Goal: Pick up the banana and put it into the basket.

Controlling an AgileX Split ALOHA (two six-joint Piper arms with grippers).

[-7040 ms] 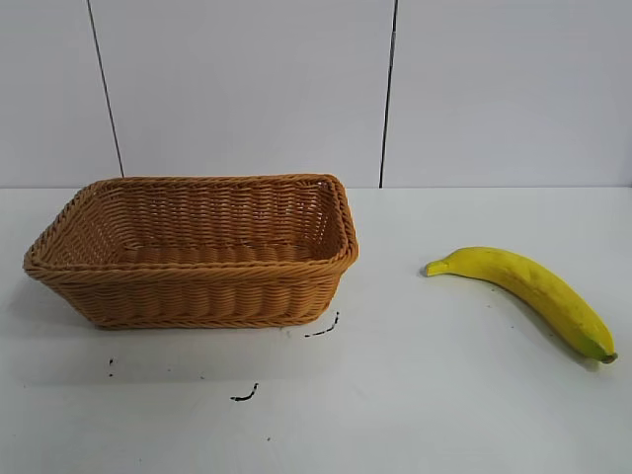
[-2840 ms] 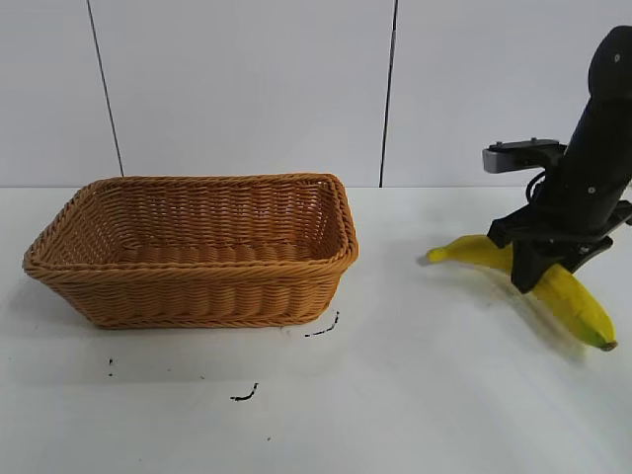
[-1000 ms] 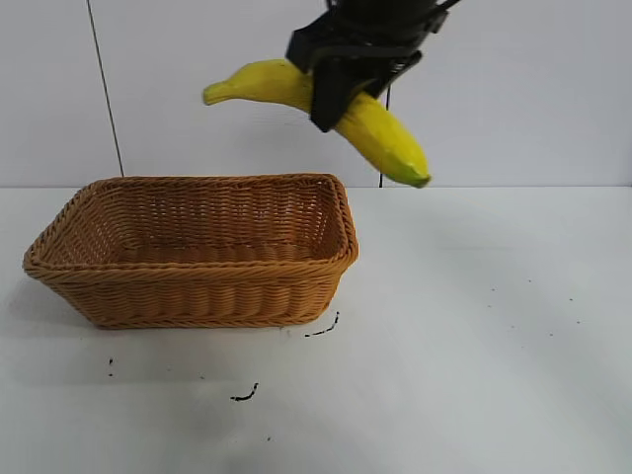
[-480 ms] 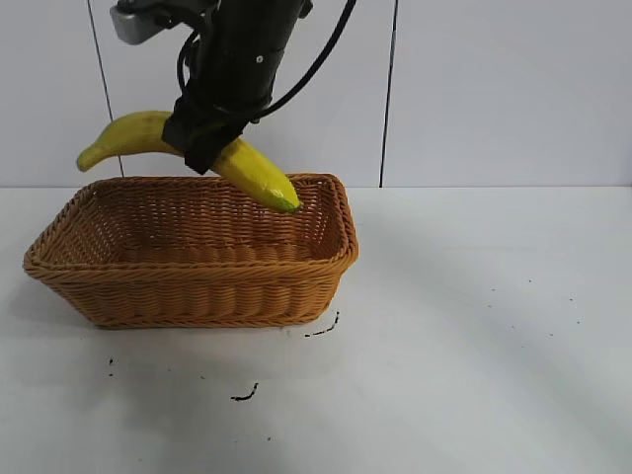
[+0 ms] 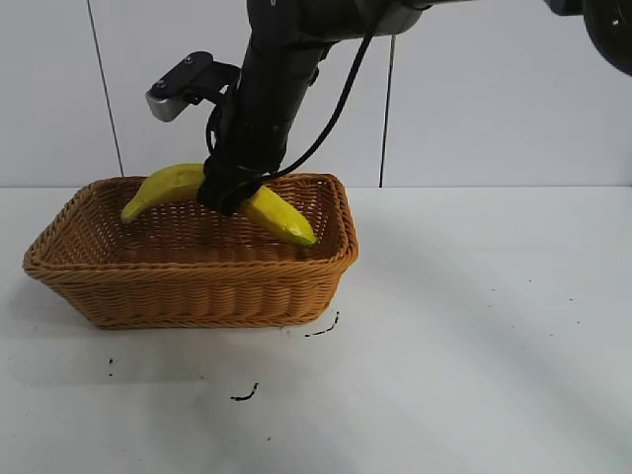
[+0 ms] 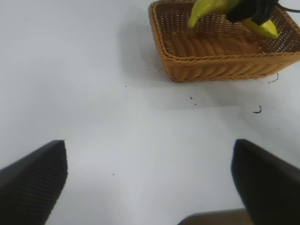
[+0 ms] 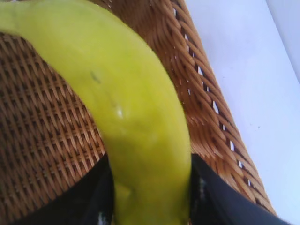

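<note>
Small dark scuffs [image 5: 245, 395] mark the smooth white table [image 5: 474, 375] in the foreground of the exterior view, just in front of the basket [image 5: 197, 296], a rectangular tan wicker piece with flaring woven sides and a braided rim. Inside its opening, the right gripper [image 5: 229, 194] clamps the banana [image 5: 281, 219] around its middle, black fingers on either flank of the fruit. The banana is long, curved and glossy yellow; its narrow stem end [image 5: 133, 210] rises toward the basket's left side, and its greenish tip dips low near the right wall. Whether the fruit touches the woven floor cannot be told. The black right arm slants up and out of the top of the picture, a cable looping beside it, before a pale panelled wall [image 5: 513, 89].

The right wrist view fills with the banana's [image 7: 136, 122] waxy skin, a faint dark fleck on it, over the tight weave of the basket [image 7: 42, 154] floor and wall.

The left wrist view shows the left gripper [image 6: 150, 180] parked well away from the basket [image 6: 211, 65], its two ribbed black fingers [image 6: 33, 180] spread wide over bare table [image 6: 117, 93], with the banana [image 6: 206, 9] and right gripper [image 6: 255, 8] seen far off.
</note>
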